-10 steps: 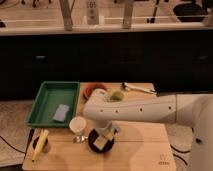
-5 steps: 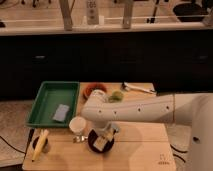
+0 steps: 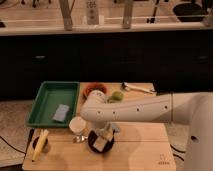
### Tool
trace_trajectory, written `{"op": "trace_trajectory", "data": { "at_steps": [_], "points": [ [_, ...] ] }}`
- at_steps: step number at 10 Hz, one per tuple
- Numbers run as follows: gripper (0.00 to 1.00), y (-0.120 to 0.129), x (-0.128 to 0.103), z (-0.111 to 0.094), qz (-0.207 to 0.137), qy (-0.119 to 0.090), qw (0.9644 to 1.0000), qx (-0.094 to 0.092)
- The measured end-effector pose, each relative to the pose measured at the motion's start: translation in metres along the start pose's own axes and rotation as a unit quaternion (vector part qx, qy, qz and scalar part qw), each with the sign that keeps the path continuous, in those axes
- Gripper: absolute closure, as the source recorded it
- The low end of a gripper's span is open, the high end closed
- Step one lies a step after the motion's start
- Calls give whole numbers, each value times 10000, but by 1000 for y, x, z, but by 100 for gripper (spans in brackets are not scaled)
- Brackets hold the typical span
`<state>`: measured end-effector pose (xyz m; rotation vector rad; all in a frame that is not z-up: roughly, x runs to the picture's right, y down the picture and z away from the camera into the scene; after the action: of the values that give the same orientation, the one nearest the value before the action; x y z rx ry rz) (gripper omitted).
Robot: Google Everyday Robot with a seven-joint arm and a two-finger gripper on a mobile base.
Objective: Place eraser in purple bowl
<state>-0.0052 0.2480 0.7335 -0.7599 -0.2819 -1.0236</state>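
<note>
Eraser (image 3: 102,144) at the purple bowl (image 3: 92,143)!
Gripper (image 3: 106,136) clenched on it, low over the bowl, beside the white cup (image 3: 77,125).

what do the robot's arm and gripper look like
The arm is a thick, smooth white tube with a rounded elbow and a row of small dark dots along its side. It joins the white body. The gripper, greyer and darker, sits over the purple bowl.
</note>
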Motion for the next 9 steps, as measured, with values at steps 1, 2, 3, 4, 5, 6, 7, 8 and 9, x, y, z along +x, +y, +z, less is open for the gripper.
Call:
{"op": "trace_trajectory", "data": {
  "at_steps": [1, 2, 3, 4, 5, 6, 7, 8, 9],
  "points": [
    [100, -1, -1, 0, -41, 6, 10000, -8],
    [100, 0, -1, 1, -74, 13, 10000, -21],
    [100, 0, -1, 1, -94, 15, 10000, -26],
    [100, 0, -1, 1, -122, 21, 9999, -34],
    [100, -1, -2, 1, -170, 26, 9998, -41],
    [100, -1, -3, 1, -210, 30, 9998, -45],
    [100, -1, -3, 1, -227, 33, 9997, -46],
    [100, -1, -3, 1, -250, 35, 9997, -51],
    [100, -1, -3, 2, -275, 40, 9996, -56]
  ]
}}
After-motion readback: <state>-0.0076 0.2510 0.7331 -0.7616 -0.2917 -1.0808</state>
